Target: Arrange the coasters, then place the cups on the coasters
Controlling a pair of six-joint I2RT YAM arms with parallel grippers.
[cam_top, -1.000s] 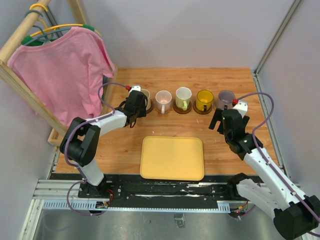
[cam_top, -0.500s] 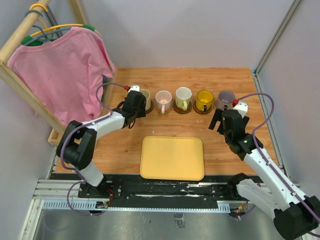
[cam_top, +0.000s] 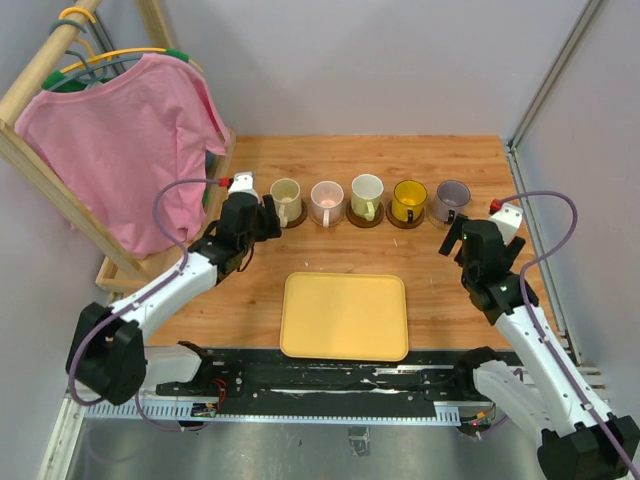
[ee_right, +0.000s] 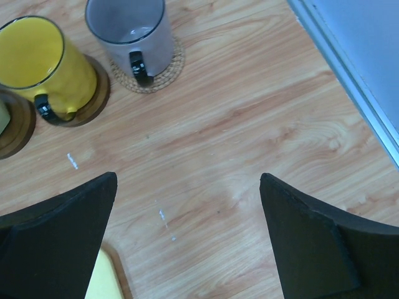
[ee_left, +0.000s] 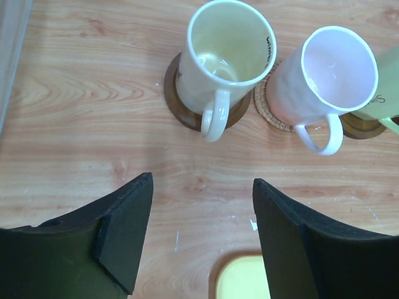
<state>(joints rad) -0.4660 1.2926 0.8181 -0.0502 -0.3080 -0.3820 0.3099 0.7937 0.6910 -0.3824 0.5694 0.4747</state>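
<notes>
Five cups stand in a row along the far side, each on a coaster: cream (cam_top: 286, 197), pale pink (cam_top: 327, 200), white-green (cam_top: 367, 195), yellow (cam_top: 409, 200), grey-purple (cam_top: 452, 199). My left gripper (cam_top: 266, 218) (ee_left: 202, 180) is open and empty, just short of the cream cup (ee_left: 227, 59), which sits on a dark brown coaster (ee_left: 177, 99); the pink cup (ee_left: 330, 68) rests on a tan coaster (ee_left: 271, 112). My right gripper (cam_top: 455, 238) (ee_right: 187, 177) is open and empty, near the grey-purple cup (ee_right: 131, 34) on its tan coaster (ee_right: 165, 71) and the yellow cup (ee_right: 43, 65).
A yellow tray (cam_top: 345, 315) lies at the near middle between the arms. A wooden rack with a pink shirt (cam_top: 120, 150) stands at the left. Grey walls and a metal rail (ee_right: 349, 68) bound the right side.
My left gripper has let go of the cream cup, opened wider and moved up. The right arm has shifted slightly right, away from the grey-purple cup.
</notes>
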